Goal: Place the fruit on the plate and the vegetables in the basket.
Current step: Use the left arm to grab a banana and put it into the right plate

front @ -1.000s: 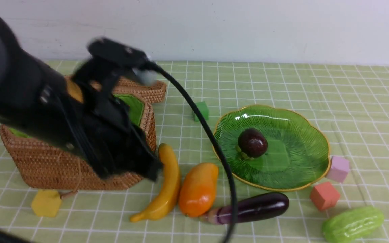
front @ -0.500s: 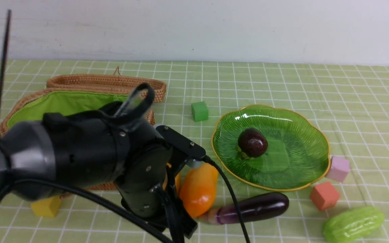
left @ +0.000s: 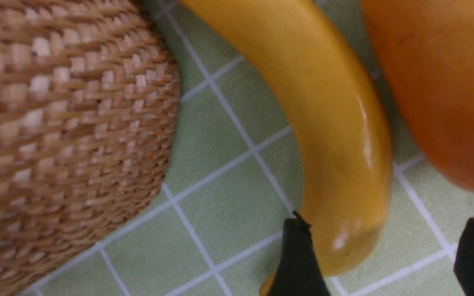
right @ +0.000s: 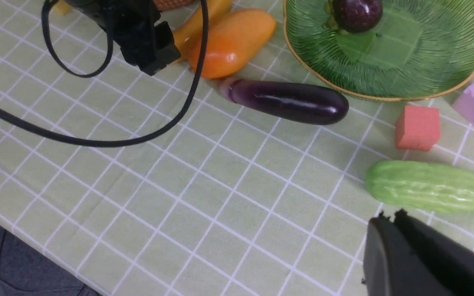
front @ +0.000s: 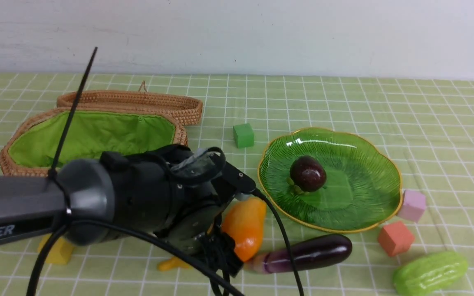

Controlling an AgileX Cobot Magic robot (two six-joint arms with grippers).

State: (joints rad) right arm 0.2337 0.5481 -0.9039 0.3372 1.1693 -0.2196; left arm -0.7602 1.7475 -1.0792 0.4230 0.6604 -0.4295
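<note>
My left gripper [left: 387, 257] stands open low over the cloth, and the yellow banana [left: 331, 135] has its end between the fingers, close to one fingertip [left: 298, 250]. In the front view the left arm hides most of the banana [front: 171, 264]. The orange mango [front: 243, 228] lies beside it. A dark mangosteen [front: 307, 173] sits on the green plate [front: 364, 205]. The purple eggplant [front: 307, 255] and green gourd [front: 429, 273] lie on the cloth. The wicker basket [front: 93, 135] stands open at the left. My right gripper [right: 389, 216] is shut and empty, high above the table.
The basket's lid [front: 138, 100] lies behind it. Foam cubes are scattered about: green [front: 243, 135], pink [front: 412, 204], red [front: 395, 238] and yellow [front: 56, 250]. The left arm's black cable [front: 282, 246] loops over the eggplant. The table's near edge [right: 23, 230] shows in the right wrist view.
The left arm has swung from over the basket down to the banana beside the mango. Its jaws have opened from shut.
</note>
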